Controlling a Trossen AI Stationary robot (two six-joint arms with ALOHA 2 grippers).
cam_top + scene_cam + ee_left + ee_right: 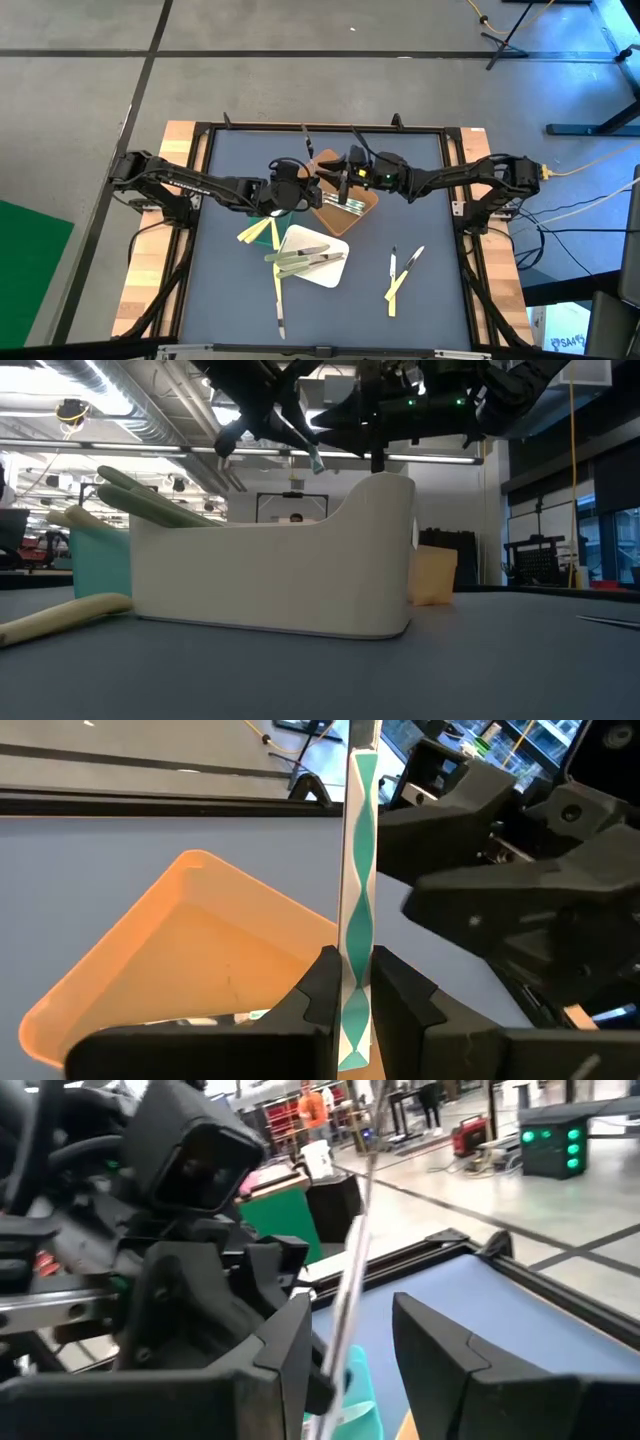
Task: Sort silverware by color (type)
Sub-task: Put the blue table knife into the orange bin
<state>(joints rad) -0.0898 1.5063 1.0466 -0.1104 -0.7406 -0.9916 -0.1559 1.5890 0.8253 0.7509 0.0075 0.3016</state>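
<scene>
My left jaws (352, 995) are pinching a teal-and-white handled utensil (358, 910) upright above the brown tray (180, 950); right jaws (350, 1345), spread, are flanking it. I am advising a low, centred release.

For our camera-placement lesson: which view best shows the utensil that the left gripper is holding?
The left wrist view: the teal-handled utensil stands upright, pinched by the left gripper above the brown tray. The right wrist view shows its metal shaft, beside the open right gripper. The high view shows only a thin sliver; the low view shows a small tip.
</scene>
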